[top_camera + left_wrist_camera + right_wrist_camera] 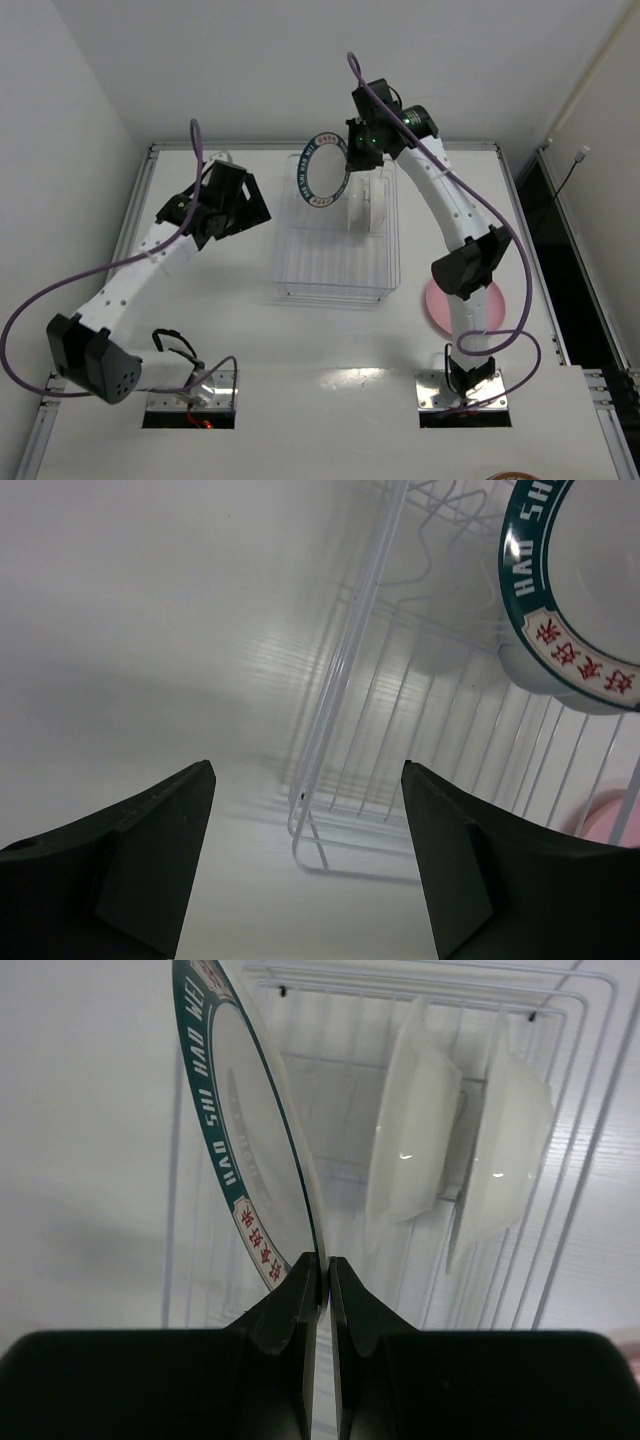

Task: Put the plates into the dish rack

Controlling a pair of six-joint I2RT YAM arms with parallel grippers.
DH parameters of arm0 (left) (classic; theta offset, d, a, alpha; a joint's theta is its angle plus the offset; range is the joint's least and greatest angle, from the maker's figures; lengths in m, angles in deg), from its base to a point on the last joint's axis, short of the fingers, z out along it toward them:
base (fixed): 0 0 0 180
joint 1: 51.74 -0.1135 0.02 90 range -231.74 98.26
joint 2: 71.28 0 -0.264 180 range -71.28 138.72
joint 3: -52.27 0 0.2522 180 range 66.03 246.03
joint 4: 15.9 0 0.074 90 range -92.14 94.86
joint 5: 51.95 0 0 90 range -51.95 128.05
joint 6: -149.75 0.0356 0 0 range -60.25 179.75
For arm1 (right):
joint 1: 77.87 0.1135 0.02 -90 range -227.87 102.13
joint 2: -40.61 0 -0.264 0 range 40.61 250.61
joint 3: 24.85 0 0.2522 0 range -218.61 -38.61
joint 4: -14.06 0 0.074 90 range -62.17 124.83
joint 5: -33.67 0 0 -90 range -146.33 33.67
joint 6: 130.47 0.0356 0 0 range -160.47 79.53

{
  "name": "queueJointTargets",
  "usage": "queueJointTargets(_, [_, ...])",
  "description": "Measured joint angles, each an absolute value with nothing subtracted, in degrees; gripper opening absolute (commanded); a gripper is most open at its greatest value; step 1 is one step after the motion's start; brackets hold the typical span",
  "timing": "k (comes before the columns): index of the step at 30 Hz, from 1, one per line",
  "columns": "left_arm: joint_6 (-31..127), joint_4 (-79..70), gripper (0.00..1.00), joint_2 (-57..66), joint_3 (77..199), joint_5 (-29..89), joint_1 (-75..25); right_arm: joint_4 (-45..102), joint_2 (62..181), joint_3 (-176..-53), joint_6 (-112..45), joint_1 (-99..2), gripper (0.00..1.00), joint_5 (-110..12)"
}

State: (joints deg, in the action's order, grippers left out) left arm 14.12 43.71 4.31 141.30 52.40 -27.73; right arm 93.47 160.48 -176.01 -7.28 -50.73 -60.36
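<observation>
Desk (300, 390) is white and carries the rack (335, 268) in its middle. The teal-rim plate (322, 178) stands upright over the far left end of the rack. Its rim is pinched by the right claw (322, 1260); I cannot tell if it touches the wires. The pink plate (436, 308) lies flat on the desk just right of the rack, partly hidden by the right arm (455, 215). Two white dishes (415, 1140) stand on edge in the far right part of the rack. The left claw (307, 770) is spread wide and empty, left of the rack.
</observation>
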Motion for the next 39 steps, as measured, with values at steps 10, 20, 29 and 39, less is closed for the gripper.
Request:
queueJointTargets(10, [13.4,45.0,0.72,-1.1,138.8,55.6,-20.1,95.2,162.1,-177.0,-1.2,-48.7,0.0,-73.5])
queueJointTargets(20, [15.4,45.2,0.75,-4.0,138.8,60.4,-13.9,95.7,167.1,-176.2,2.6,-43.3,0.0,-84.2])
queueJointTargets(29, [16.0,46.3,0.75,-12.1,135.3,61.8,-13.3,95.2,167.0,-175.3,6.8,-42.9,0.0,-91.7])
queueJointTargets(39, [16.2,47.0,0.75,-14.5,134.0,61.4,-12.7,94.4,167.3,-174.8,9.5,-42.0,0.0,-95.1])
